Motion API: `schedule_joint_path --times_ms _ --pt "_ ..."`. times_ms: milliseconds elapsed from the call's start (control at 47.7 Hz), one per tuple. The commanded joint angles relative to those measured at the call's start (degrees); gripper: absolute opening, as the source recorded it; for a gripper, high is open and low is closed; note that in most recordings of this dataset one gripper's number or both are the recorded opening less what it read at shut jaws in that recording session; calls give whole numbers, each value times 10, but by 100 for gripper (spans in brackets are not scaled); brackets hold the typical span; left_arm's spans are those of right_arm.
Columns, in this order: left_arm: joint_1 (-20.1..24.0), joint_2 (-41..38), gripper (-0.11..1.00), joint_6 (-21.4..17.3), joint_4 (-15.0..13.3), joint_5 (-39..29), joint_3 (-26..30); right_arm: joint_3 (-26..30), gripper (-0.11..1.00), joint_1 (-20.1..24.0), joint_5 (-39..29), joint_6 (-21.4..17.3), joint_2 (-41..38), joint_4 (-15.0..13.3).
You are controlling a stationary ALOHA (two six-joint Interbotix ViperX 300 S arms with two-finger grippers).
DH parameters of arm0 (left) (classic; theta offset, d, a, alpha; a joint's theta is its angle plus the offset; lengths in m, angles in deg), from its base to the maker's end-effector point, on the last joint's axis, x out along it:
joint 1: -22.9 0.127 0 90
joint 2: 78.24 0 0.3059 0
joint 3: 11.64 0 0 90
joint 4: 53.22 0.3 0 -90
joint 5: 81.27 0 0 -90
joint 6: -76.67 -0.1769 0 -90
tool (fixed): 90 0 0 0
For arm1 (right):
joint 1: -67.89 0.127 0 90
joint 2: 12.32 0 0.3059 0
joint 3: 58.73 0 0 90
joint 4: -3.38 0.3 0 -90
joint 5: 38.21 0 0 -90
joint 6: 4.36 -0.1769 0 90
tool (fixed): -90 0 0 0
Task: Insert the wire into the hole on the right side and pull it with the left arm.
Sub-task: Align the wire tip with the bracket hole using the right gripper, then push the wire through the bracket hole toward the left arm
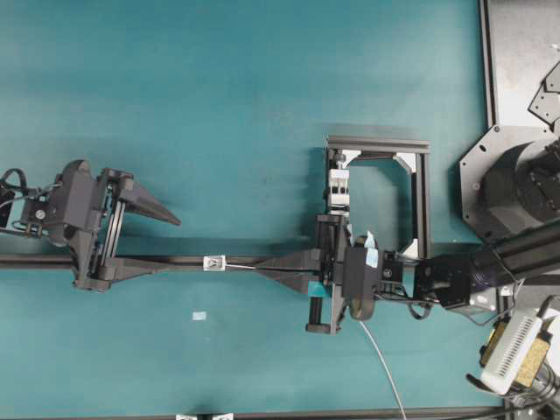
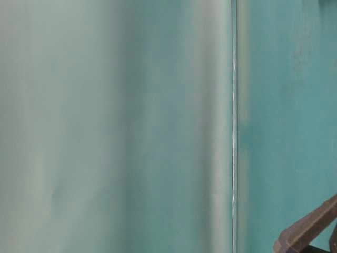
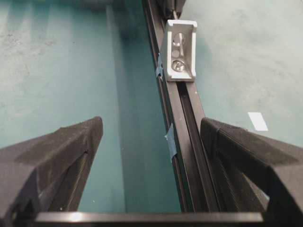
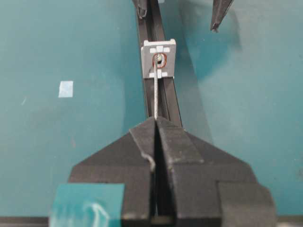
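The hole point(image 4: 160, 59) sits in a small white-silver tab point(image 1: 214, 262) fixed on the black rail. The thin pale wire point(image 4: 155, 94) runs straight from my right gripper point(image 4: 156, 119) to the hole, with its tip at or just inside it. The right gripper point(image 1: 262, 263), marked with light-blue tape, is shut on the wire, and the wire's long tail point(image 1: 382, 360) trails behind it. The left arm's gripper point(image 1: 173, 242) is open just left of the tab. In the left wrist view the left gripper point(image 3: 151, 125) straddles the rail, facing the tab point(image 3: 180, 49).
The black rail point(image 1: 175, 261) runs across the table between both arms. A black frame point(image 1: 422, 197) holding a white clip block point(image 1: 338, 188) stands behind the right gripper. A small white patch point(image 1: 200, 316) lies on the teal table. Blue tape point(image 3: 171, 142) sticks to the rail.
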Motion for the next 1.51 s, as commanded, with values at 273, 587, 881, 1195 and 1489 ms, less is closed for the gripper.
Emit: schedule_joint_path --times_ms 273,587,881,1195,1489 --pt "0 5 66 -1 1 3 5 24 1 -16 1 20 -2 1" --pt "-1 5 66 -1 1 2 8 40 1 -26 1 22 -16 -3" --pt "0 5 66 -3 2 -2 11 49 1 -30 -3 36 -17 -4" --pt "0 4 66 -3 2 -2 11 62 1 -40 -18 57 -18 -8" --pt "0 5 66 -3 2 -2 9 69 1 -44 -18 62 -17 -14"
